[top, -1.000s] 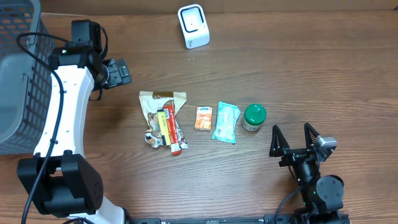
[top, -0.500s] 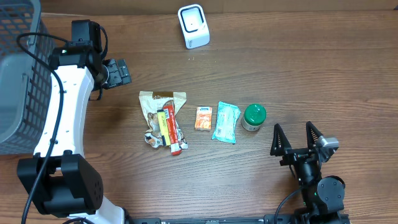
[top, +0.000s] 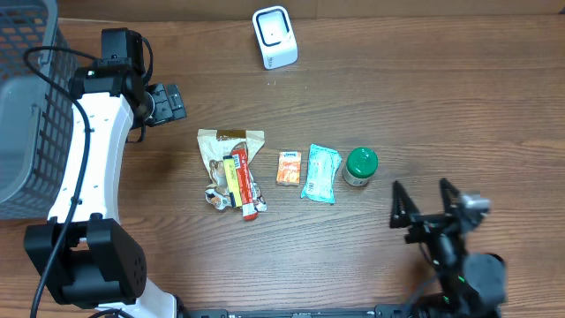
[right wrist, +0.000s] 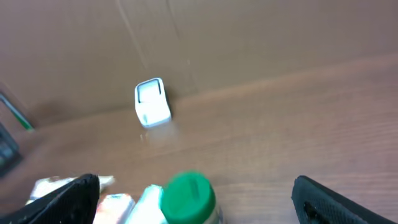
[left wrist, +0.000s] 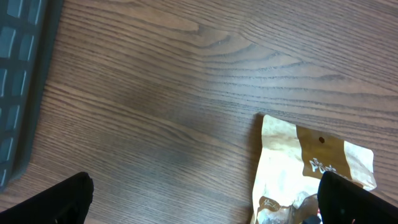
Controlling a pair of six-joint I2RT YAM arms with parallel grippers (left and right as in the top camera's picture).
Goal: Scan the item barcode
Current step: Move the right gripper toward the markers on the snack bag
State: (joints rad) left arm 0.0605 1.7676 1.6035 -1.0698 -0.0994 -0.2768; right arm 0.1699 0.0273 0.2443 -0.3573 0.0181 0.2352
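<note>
Across the middle of the bench [top: 441, 97] lies a row of items, none of them held; at the left end a tan snack bag [top: 228, 148] with a red stick pack [top: 240, 181] lying on top of it and a crinkled silvery wrapper [top: 216, 196] at its near end; small orange packet [top: 289, 167] just beside that pile; teal packet [top: 320, 173] next, slightly tilted; green-lidded jar [top: 360, 166] upright at the right end, just beside the teal packet; white barcode scanner [top: 274, 37] stands at the far edge, well apart from the row; grey mesh basket [top: 26, 106] at the far left edge of the overhead view; left hand [top: 169, 103] hovers between the basket and the snack bag, touching neither; its fingers are spread wide and it is empty; left wrist view shows bare wood below it, the bag's top edge at lower right and the basket wall at the left edge; right hand [top: 419, 187] sits toward the near right of the bench, nearer the camera side than the jar and apart from it; fingers wide apart, empty; right wrist view is blurred, looking over the jar's green lid toward the scanner; barcodes too small to make out on any item.
</note>
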